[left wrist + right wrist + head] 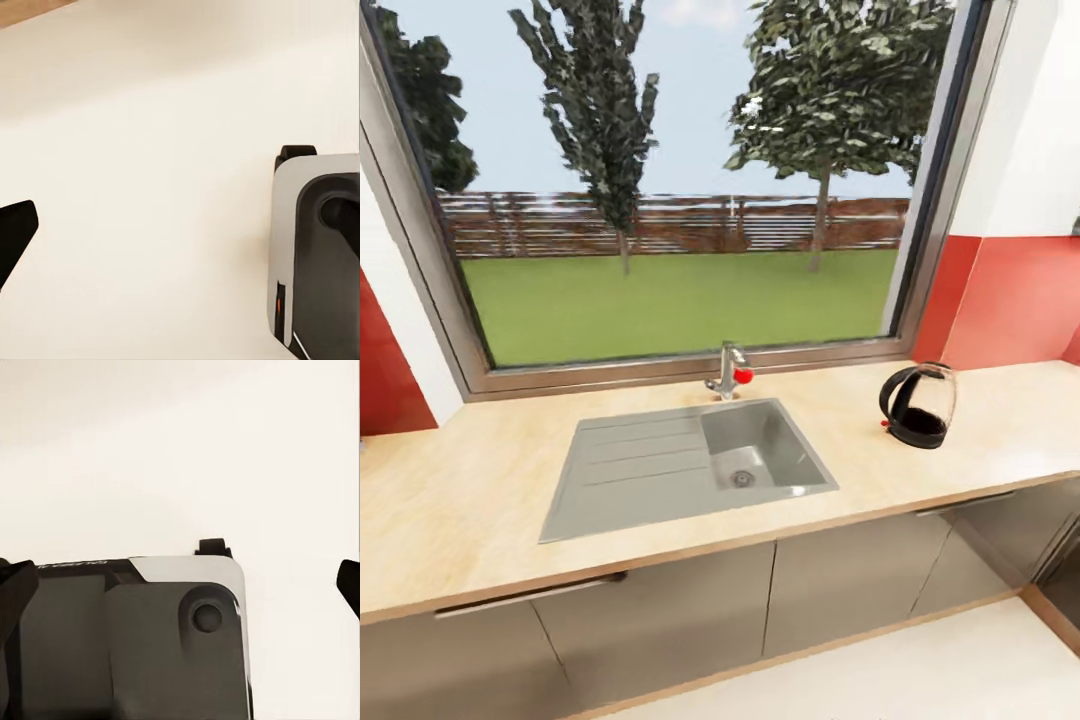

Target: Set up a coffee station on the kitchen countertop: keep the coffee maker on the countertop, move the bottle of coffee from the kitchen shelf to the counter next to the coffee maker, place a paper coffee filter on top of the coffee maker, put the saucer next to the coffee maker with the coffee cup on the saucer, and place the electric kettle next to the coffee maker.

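The electric kettle (918, 405) stands upright on the countertop (480, 500), right of the sink, with its black handle turned left and its red switch low on the left. The coffee maker, bottle of coffee, kitchen shelf, saucer and coffee cup are out of view. In the left wrist view my left gripper (180, 225) hangs open over pale floor, one black fingertip (16, 232) at the frame edge. My right gripper (180, 581) is open too, its fingertips (15, 585) far apart above my own grey and black base (135, 637). Both hold nothing.
A grey sink (660, 470) with a drainboard is set into the counter's middle, and a chrome faucet (730, 372) with a red knob stands behind it. A large window (680, 200) spans the wall. Grey cabinet fronts (660, 620) run below, and pale floor (960, 670) lies before them.
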You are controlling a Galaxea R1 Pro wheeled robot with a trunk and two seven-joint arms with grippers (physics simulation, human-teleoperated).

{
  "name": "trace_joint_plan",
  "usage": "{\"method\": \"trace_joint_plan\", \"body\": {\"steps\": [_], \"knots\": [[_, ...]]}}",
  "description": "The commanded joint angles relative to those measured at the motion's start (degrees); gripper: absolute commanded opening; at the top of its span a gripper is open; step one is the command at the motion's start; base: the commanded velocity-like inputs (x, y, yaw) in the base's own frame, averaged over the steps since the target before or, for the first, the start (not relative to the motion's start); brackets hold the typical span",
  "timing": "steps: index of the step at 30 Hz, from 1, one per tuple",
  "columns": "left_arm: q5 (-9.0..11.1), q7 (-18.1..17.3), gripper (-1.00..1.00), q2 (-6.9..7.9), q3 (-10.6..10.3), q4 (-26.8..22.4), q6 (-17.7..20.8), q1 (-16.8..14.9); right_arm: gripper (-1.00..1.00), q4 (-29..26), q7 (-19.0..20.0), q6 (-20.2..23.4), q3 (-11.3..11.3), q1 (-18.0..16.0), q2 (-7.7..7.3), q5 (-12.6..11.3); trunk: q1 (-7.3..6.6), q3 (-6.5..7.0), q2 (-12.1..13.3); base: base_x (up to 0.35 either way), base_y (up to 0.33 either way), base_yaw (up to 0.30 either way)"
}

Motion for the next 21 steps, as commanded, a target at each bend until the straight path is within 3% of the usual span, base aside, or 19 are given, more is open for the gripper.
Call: {"method": "trace_joint_plan", "body": {"steps": [1, 21], "knots": [[-0.55, -0.02, 1.00, 0.00, 0.48, 0.05, -0.23, -0.04, 1.00, -0.04, 0.16, 0.15, 0.47, -0.05, -0.02, -0.59, 0.04, -0.13, -0.12, 0.091, -0.272, -0.300], [-0.55, -0.02, 1.00, -0.06, 0.48, 0.05, -0.23, -0.04, 1.00, -0.04, 0.08, 0.15, 0.47, -0.05, -0.02, -0.59, 0.04, -0.13, -0.12, 0.016, -0.273, -0.299]]}}
